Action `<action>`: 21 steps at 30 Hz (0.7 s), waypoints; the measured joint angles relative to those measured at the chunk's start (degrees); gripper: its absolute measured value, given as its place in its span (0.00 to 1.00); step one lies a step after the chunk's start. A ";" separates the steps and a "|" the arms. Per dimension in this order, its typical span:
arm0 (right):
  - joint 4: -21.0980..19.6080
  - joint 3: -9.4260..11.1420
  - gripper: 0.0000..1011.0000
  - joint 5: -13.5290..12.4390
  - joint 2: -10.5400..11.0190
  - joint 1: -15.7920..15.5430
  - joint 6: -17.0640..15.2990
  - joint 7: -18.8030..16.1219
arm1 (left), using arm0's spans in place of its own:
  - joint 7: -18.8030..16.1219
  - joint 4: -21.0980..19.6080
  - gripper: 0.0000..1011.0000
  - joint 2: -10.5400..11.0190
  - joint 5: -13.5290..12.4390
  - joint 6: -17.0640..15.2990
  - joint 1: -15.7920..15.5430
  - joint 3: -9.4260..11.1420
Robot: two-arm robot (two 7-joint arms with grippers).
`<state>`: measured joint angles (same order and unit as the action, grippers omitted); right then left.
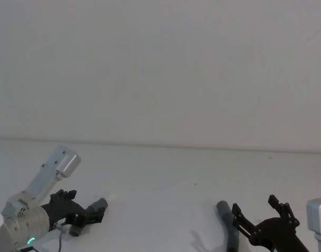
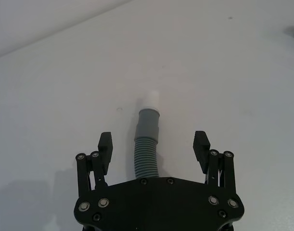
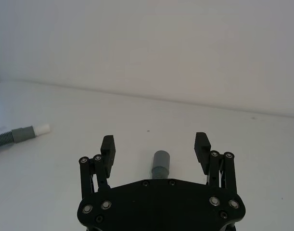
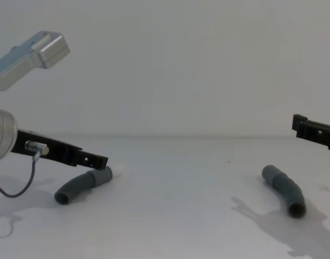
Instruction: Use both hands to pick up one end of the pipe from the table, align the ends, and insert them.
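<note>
We found the two hose pieces well apart on the table. In the head view the left hose lay at about 7 o'clock, its white tip aimed toward 2 o'clock. The right hose lay at 5 o'clock, running roughly from 12 to 6. Each piece sat before the arm of its own side, which we judged was why each claw had its own piece to take.

The left claw was released, jaws wide, with the left hose between them and touching neither. The narrow cuff and the tip reached out beyond the fingertips. We took that as deliberate: gripping the ribs behind the cuff would leave the end free for inserting. The right claw was likewise released, jaws wide, above the right hose, whose socket showed between the fingers.

The chest view gave us height, which the wrist views hid. There the left claw was low, just above the cuff end of its hose, while the right claw hung at 3 o'clock, well above its piece. The right wrist view showed both ends at once, the tip far off from the socket. We judged that neither piece was lifted yet, and that the right claw had to descend before closing.
</note>
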<state>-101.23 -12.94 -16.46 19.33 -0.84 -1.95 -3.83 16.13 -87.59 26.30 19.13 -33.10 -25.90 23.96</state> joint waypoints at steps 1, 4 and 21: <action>0.00 0.00 0.99 0.00 0.00 0.00 0.00 0.00 | 0.03 0.18 0.99 -0.06 0.00 0.00 -0.03 -0.03; 0.00 0.00 0.99 0.00 0.00 0.00 0.00 0.00 | 0.26 1.22 0.99 -0.36 -0.01 0.00 -0.27 -0.10; 0.00 0.00 0.99 0.00 0.00 0.00 0.00 0.00 | 3.19 5.81 0.99 -1.05 -1.01 -0.25 -2.70 1.15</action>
<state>-101.23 -12.94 -16.46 19.33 -0.84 -1.95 -3.83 19.32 -81.78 25.25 18.12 -33.35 -28.60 25.11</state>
